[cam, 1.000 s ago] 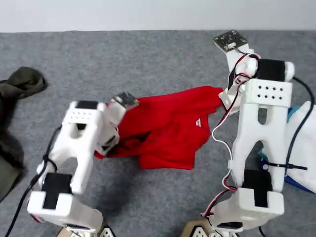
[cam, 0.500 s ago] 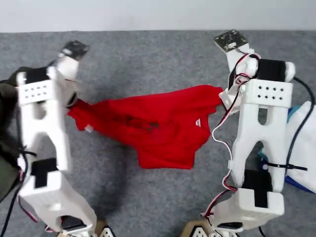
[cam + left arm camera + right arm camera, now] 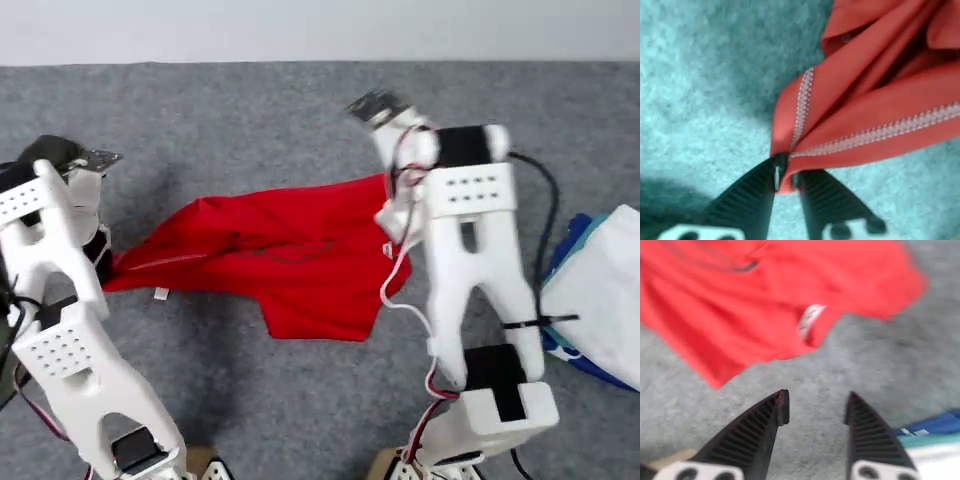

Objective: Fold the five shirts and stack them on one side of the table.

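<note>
The red shirt [image 3: 280,265] lay mid-table on the grey table [image 3: 250,110], spread sideways between the two arms, bunched and not folded. The left gripper [image 3: 786,175] was clamped on its edge, fingers nearly together with a stitched hem corner pinched between the tips. In the high view that corner was drawn out beside the left arm [image 3: 60,290], the cloth tapering to a point there, with a small white tag [image 3: 160,294] just under that edge.

The right gripper [image 3: 815,407] was partly open with nothing between the fingers, hovering over bare table just off the shirt's edge. The right wrist view was soft, and the pale patch [image 3: 809,320] on the shirt was probably a neck label. The right arm [image 3: 470,250] stood over the shirt's right end in the high view.

At the table's right edge lay a pile of white and blue cloth [image 3: 600,290], well apart from the red shirt. Some dark green cloth [image 3: 40,152] sat at the left edge behind the left arm, mostly hidden.
</note>
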